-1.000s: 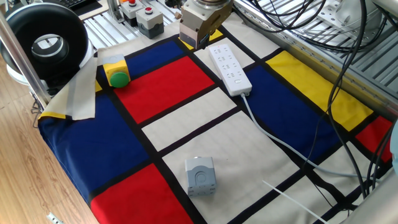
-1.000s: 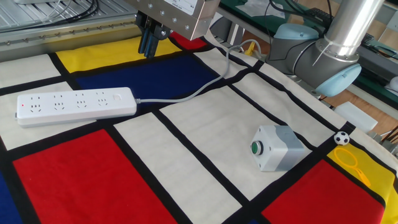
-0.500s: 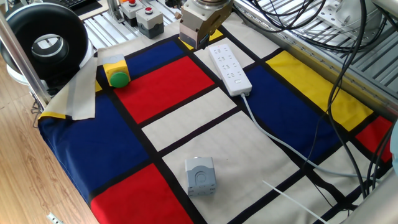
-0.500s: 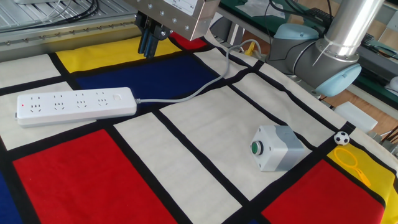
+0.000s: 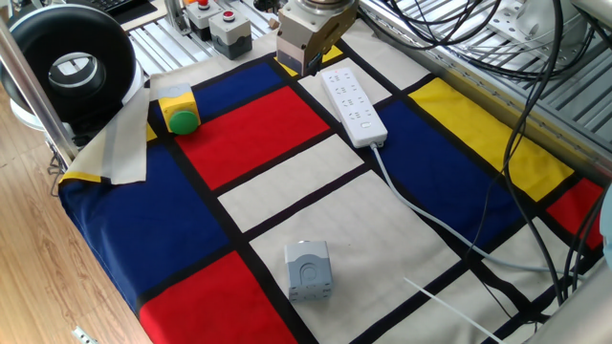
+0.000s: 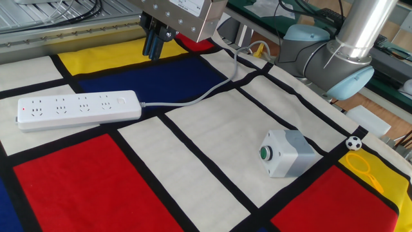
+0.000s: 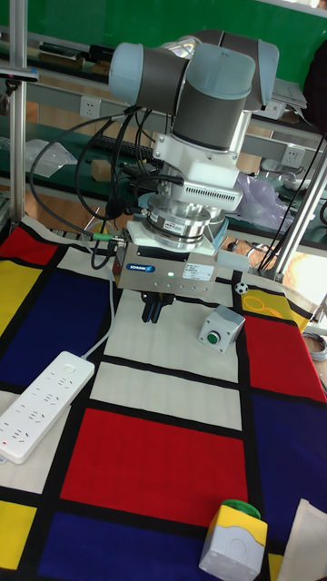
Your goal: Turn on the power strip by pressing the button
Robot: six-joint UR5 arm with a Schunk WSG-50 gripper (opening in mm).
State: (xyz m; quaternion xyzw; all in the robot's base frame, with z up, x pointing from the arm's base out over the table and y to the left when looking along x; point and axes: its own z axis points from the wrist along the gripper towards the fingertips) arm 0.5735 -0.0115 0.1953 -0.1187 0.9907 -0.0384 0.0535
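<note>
Power strip (image 6: 77, 107): laid flat on the checked cloth, at the left in the other fixed view.
Button (image 6: 120, 100): on the cloth, to the right of the strip in that same view; probably unpressed, though too small to judge.
Gripper (image 6: 153, 45): held above the cloth, well apart from the button; fingers nearly closed, holding nothing.
Progress: approach and press judged outstanding.
Change: nothing is seen moved since the earlier frames.
</note>
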